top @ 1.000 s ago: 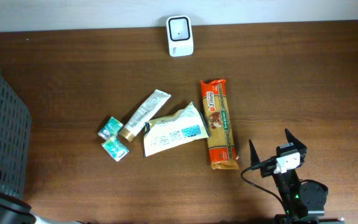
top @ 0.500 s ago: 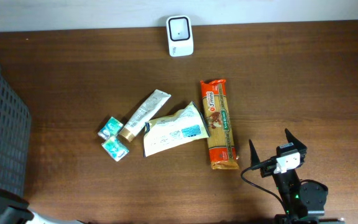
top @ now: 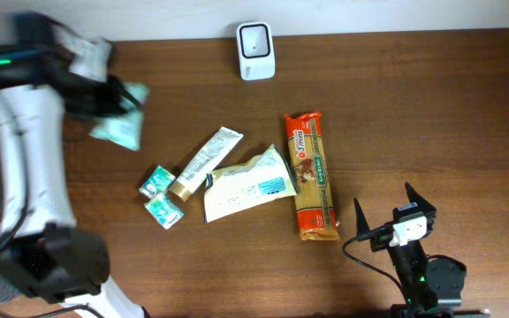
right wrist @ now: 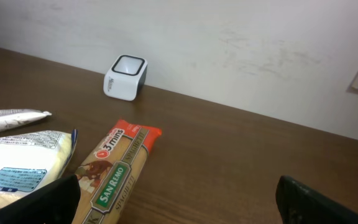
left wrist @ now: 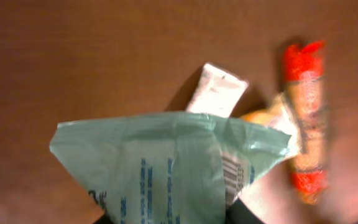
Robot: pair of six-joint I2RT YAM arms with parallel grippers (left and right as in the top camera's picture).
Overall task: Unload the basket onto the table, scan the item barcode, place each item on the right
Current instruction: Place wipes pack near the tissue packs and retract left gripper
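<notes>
The left arm, out of sight a moment ago, now sweeps over the counter (top: 431,106) with its tool (top: 104,104) grasping a green bag (top: 120,129) aloft, well apart from the scanner (top: 255,50) and probably bound for the counter top; the right tool (top: 383,197) rests released.

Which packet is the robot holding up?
The pale green bag, pinched in the left gripper. The spaghetti packet, white pouch and tube lie on the table.

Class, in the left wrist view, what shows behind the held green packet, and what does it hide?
Behind the green packet: one end of the white tube, the pasta packet and the table. The tube's other end is covered.
</notes>
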